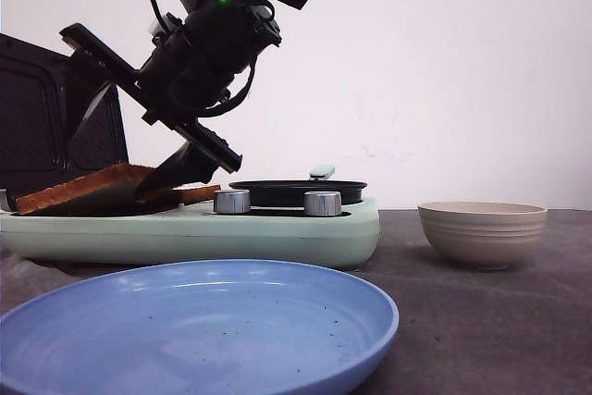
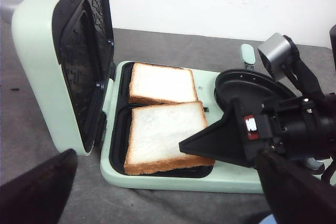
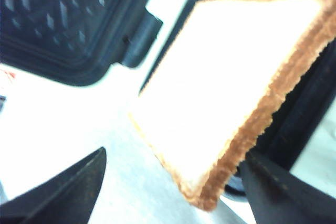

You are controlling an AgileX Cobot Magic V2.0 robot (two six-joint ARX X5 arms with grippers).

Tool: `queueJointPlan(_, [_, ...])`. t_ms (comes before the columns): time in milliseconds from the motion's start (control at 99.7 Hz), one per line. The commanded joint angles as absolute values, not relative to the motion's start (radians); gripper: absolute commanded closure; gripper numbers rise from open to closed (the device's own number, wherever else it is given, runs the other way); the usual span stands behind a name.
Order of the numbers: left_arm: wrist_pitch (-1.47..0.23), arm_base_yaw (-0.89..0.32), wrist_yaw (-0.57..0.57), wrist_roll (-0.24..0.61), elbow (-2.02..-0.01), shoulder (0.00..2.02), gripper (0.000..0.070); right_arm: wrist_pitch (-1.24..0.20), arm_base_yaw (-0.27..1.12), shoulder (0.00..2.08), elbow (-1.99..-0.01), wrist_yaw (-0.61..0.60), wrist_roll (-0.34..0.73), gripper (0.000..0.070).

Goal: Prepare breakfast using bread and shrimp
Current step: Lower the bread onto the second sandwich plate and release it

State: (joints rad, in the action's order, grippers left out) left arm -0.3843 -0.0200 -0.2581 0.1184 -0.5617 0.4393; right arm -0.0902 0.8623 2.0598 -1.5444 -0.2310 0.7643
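Two bread slices [image 2: 163,82] lie in the open sandwich maker [image 2: 157,174], left side of table. Right gripper [image 2: 210,145] at the near slice's corner, jaws spread, no grip evident. Left gripper [image 2: 157,192] open, empty

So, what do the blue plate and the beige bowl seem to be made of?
The blue plate looks like glazed ceramic or melamine: smooth and softly glossy, with dark specks. The beige bowl looks like matte stoneware, with ridged bands around its wall. Neither is certain from looks alone.
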Motion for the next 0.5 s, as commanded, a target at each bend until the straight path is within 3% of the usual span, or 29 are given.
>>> queueJointPlan(0, [-0.373,-0.020,-0.255,0.118,-0.564,0.441,0.0067,-0.084,0.869,2.085,-1.573,-0.227,0.730,0.0191])
queueJointPlan(491, [-0.373,-0.020,-0.255,0.118,-0.564,0.441,0.0067,-0.129,0.862,2.085,-1.573,-0.200,0.702,0.0191])
